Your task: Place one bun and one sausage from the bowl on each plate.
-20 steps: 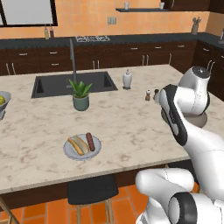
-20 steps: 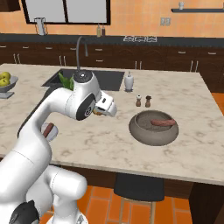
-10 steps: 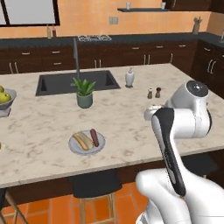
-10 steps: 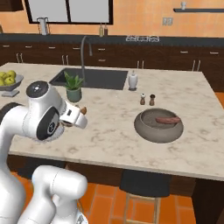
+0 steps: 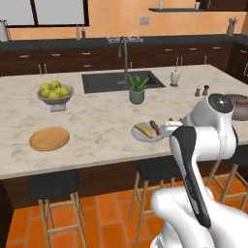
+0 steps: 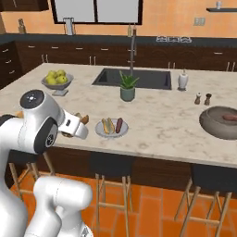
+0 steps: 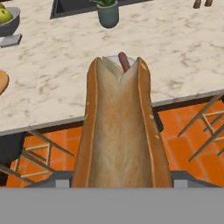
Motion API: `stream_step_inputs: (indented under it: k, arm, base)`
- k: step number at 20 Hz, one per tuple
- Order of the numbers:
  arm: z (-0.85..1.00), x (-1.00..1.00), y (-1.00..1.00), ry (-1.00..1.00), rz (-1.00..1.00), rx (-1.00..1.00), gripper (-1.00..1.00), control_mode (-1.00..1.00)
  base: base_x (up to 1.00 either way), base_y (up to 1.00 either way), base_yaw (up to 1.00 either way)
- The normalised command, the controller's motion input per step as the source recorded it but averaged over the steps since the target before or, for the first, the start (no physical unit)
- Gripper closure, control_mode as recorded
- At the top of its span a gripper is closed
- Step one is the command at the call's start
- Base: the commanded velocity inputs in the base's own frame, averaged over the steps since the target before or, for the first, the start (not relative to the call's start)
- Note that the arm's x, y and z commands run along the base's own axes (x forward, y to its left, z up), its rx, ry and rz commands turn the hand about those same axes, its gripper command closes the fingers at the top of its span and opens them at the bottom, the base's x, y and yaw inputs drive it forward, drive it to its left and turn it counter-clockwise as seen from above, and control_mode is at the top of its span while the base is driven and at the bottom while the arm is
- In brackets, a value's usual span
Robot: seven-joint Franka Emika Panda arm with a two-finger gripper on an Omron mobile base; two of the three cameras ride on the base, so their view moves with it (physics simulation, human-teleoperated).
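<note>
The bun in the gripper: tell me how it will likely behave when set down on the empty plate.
The bun is long and split down its length, so it probably squashes under a tight grip. Its rounded sides suggest it may rock or roll on the flat wooden plate. It looks light, so it may shift when the gripper lets go.

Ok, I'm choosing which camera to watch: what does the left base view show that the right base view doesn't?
Left base view: the bare tan plate, in full. Right base view: the sausage lying in the bowl, and the bun held in the gripper. Both: the filled plate, the fruit bowl and the potted plant.
</note>
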Motion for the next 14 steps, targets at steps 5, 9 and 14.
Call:
stream_step_inputs:
  k: [5, 9, 14]
  arm:
    - [0.00, 0.00, 0.00, 0.00, 0.00, 0.00, 1.00, 1.00]
    - [0.00, 0.00, 0.00, 0.00, 0.00, 0.00, 1.00, 1.00]
    - [-0.02, 0.14, 0.32, 0.00, 0.00, -0.02, 1.00, -1.00]
  base:
    - [0.20, 1.00, 0.00]
    - [0.58, 1.00, 0.00]
    - [0.42, 0.60, 0.00]
